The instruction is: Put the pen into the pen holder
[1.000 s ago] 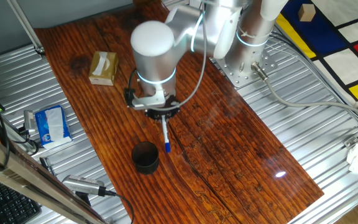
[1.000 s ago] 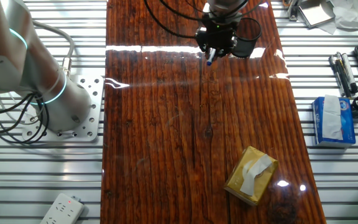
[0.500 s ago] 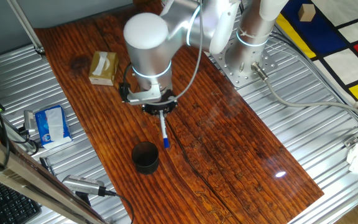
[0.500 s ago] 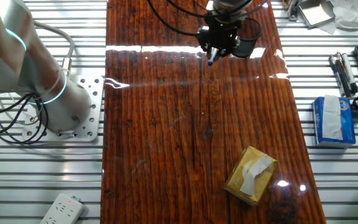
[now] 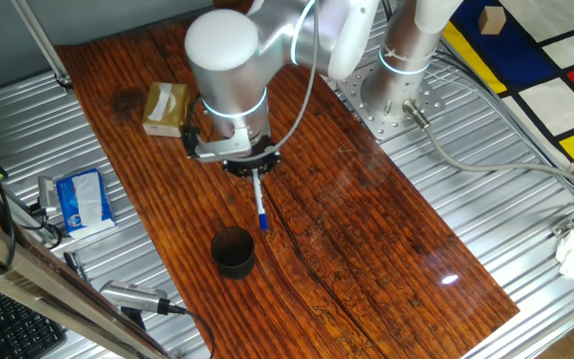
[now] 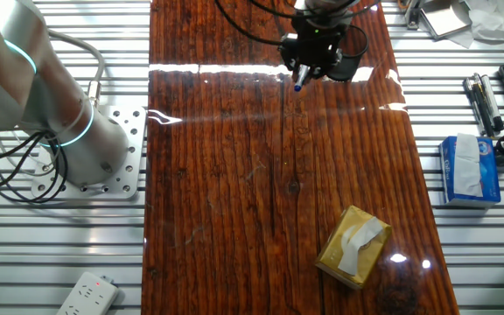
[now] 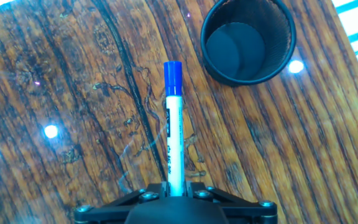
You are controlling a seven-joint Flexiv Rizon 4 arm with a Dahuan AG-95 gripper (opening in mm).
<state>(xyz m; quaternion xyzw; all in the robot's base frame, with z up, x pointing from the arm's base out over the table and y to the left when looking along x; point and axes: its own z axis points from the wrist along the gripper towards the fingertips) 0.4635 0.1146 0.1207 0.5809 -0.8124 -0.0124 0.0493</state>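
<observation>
We've got the pen clamped by its top end in the gripper, hanging blue-cap-down above the table beside the pen holder — light, stiff, slick.

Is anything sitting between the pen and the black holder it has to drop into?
Nothing visible. The pincer holds the pen above bare wood beside the pen holder, whose inside looks empty.

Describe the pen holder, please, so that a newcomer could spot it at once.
On the dark wooden table, look just beyond the blue tip of the pen hanging from the gripper. The pen holder is the short, black, empty cup, unlike the tan box.
</observation>
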